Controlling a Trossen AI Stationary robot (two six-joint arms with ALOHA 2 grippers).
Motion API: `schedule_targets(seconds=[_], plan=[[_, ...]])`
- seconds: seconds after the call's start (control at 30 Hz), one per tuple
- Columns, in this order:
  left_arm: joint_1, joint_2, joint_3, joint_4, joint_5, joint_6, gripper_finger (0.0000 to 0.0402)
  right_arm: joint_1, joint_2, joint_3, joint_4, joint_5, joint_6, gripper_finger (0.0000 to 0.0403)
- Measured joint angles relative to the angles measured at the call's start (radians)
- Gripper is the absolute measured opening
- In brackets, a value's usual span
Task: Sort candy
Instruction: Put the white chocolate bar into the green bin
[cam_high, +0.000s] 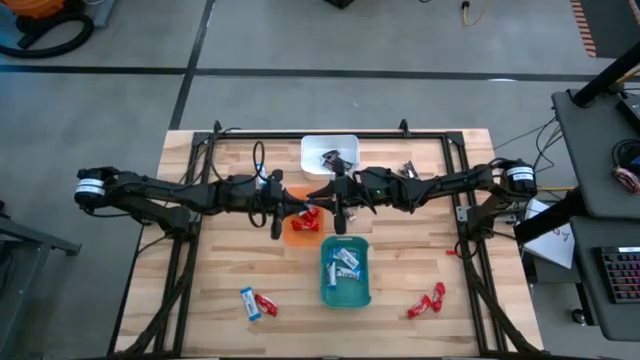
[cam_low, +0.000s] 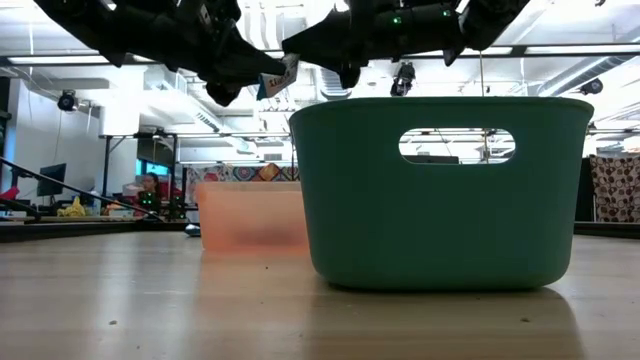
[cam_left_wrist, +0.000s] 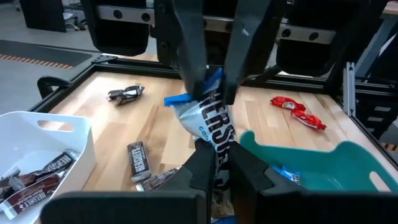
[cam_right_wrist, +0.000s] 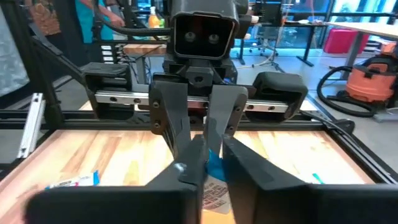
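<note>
One blue-and-white candy hangs in the air above the orange tray at mid-table. My two grippers face each other there. My left gripper is shut on one end of the candy, and my right gripper is shut on the other end. In the low view the candy shows between the two dark hands, above the orange tray. The white tray holds dark candies, the orange tray red ones, and the teal tray blue-and-white ones. My left gripper pinches the candy's end nearest its own wrist between its two fingers, coming level from the table's left. The candy is lifted clear of the trays. My right gripper pinches the opposite end, at the blue crimped edge, between its two fingers, coming level from the table's right. The wrapper spans between the two holds.
Loose candies lie on the wood: a blue-and-white and a red one at the near left, red ones at the near right, and dark ones beside the white tray. A black frame rail borders the table.
</note>
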Motion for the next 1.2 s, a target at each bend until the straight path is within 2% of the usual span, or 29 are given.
schedule_targets(seconds=[0.1, 0.53, 0.8, 0.93, 1.2], plan=[[-0.001, 0.0, 0.0, 0.0, 0.004, 0.0, 0.0014, 0.002, 0.0, 0.0, 0.0, -0.014, 0.0, 0.0016], [-0.016, -0.001, 0.0, 0.003, 0.01, -0.047, 0.0018, 0.025, -0.009, 0.0, -0.03, -0.051, 0.052, 0.0009], [-0.059, -0.002, 0.0, 0.017, 0.0, -0.043, 0.0077, 0.061, -0.057, 0.002, -0.146, -0.065, 0.077, 0.0008], [-0.07, -0.003, 0.0, 0.019, 0.029, -0.039, 0.0104, 0.086, -0.095, 0.0, -0.251, -0.069, 0.105, 0.0008], [-0.072, -0.003, 0.0, 0.018, 0.041, -0.048, 0.0123, 0.149, -0.153, 0.0, -0.459, -0.095, 0.195, 0.0008]])
